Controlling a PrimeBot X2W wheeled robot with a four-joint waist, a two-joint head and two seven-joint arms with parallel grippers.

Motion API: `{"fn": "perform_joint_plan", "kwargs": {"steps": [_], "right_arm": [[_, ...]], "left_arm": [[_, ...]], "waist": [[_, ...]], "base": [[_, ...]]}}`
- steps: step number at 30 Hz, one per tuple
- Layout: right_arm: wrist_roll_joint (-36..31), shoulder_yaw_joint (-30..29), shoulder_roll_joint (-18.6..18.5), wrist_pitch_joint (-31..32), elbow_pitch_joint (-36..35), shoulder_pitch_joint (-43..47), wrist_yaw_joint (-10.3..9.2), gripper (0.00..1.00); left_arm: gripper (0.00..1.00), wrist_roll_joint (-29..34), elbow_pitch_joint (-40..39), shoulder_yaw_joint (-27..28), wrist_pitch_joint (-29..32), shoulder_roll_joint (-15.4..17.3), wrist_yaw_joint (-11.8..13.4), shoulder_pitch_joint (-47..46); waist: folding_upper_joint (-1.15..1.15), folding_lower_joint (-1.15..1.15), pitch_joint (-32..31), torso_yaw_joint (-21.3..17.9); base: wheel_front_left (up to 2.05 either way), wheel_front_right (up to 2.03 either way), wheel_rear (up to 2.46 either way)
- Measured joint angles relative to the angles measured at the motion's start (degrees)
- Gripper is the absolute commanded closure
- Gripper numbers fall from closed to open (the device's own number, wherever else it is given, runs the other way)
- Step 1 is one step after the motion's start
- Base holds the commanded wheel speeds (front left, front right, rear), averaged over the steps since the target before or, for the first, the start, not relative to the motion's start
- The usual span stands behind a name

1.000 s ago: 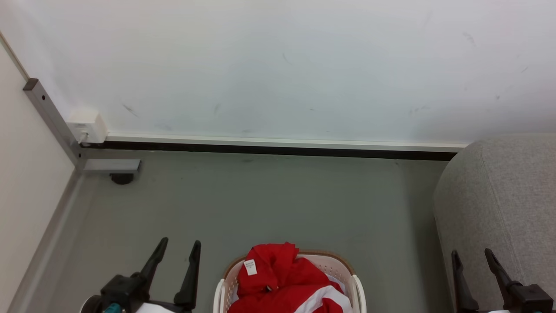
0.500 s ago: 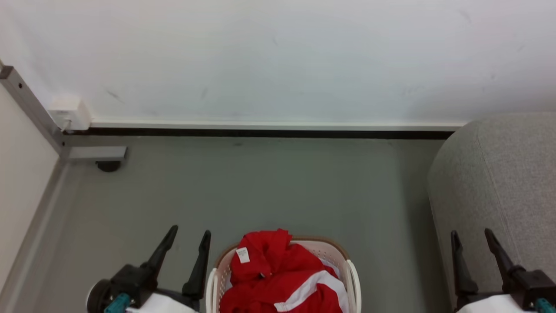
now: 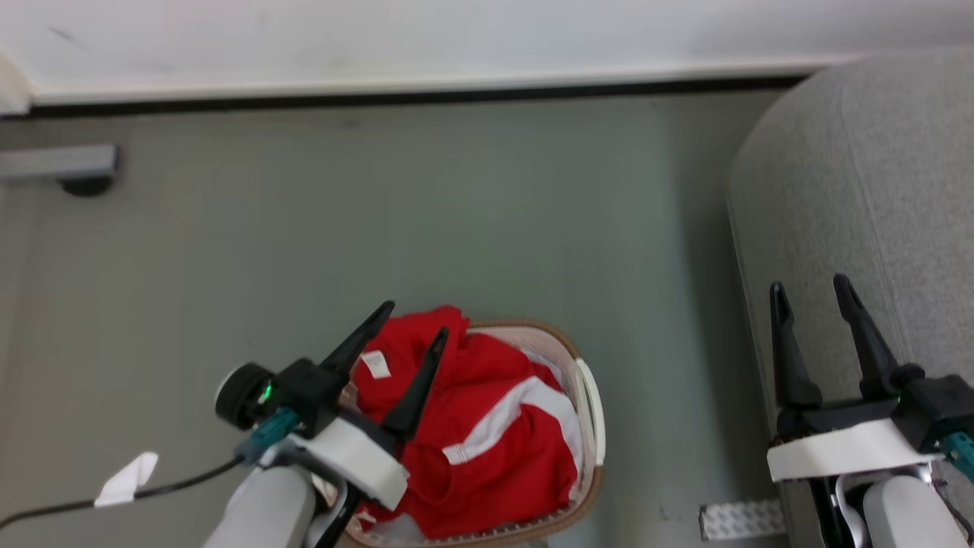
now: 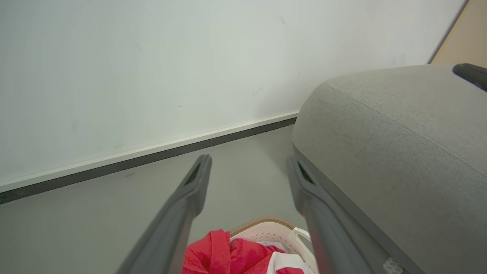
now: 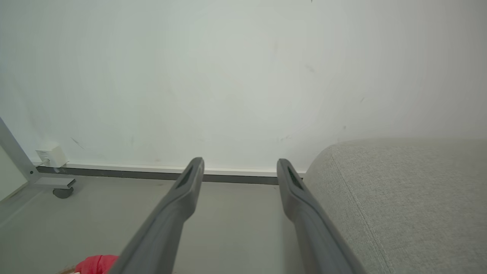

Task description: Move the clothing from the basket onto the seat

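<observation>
Clothing [image 3: 517, 476], red w/ a white stripe, lies heaped in the basket [image 3: 590, 415], which stands on the grey floor [image 3: 456, 213] at lower ctr of the head view; none of it is on the seat [image 3: 875, 190].

Far left: a black cable [image 3: 179, 481] w/ a white paper tag [image 3: 125, 478] runs to the left arm, and a grey frame foot [image 3: 57, 161] w/ a dark caster [image 3: 84, 185] sits by the wall.

Next, the left jaws: spread wide, nothing held. Both fingers [image 3: 415, 388] reach over the basket's left part, and the garment's small white label [image 3: 375, 365] shows btwn them. Whether they touch the fabric can't be told from the head view. In the left wrist view the clothing [image 4: 228, 258] sits low at the bottom edge btwn the finger bases, w/ the basket rim [image 4: 266, 222] just beyond, while the tips point on toward floor and wall; the seat [image 4: 399, 144] bulks at right.

Right of the basket is bare floor, then a small perforated metal plate [image 3: 742, 519] near the sofa's base.

Far right, the right jaws: also wide apart and empty, fingers [image 3: 787, 358] upright in the view, over the seat's rounded edge, well apart from the basket. The right wrist view shows a scrap of clothing [image 5: 95, 263] at bottom left, outside the fingers, and the seat [image 5: 399, 198] at right.
</observation>
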Motion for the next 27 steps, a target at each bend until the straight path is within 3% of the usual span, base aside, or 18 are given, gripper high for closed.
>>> {"fn": "perform_joint_plan", "kwargs": {"steps": [7, 17, 27], "right_arm": [[1.5, 2.7, 0.0, 0.0, -3.5, -4.8, 0.00, 0.00], [0.3, 4.4, -0.1, 0.0, -8.5, -8.8, 0.00, 0.00], [0.4, 5.6, -0.1, 0.0, -12.9, -9.2, 0.00, 0.00]], "left_arm": [[0.00, -0.4, 5.8, -9.4, 0.0, 3.2, 0.0, -8.6], [0.00, -1.5, 14.8, -21.6, 0.0, 5.4, 0.0, -17.4], [0.00, -3.3, 25.6, -26.3, 0.0, 5.4, 0.0, -24.1]], "waist": [[0.00, 0.00, 9.4, -3.0], [0.00, 0.00, 21.3, -7.1], [0.00, 0.00, 29.4, -9.6]], "base": [[0.00, 0.00, 0.00], [0.00, 0.00, 0.00], [0.00, 0.00, 0.00]]}}
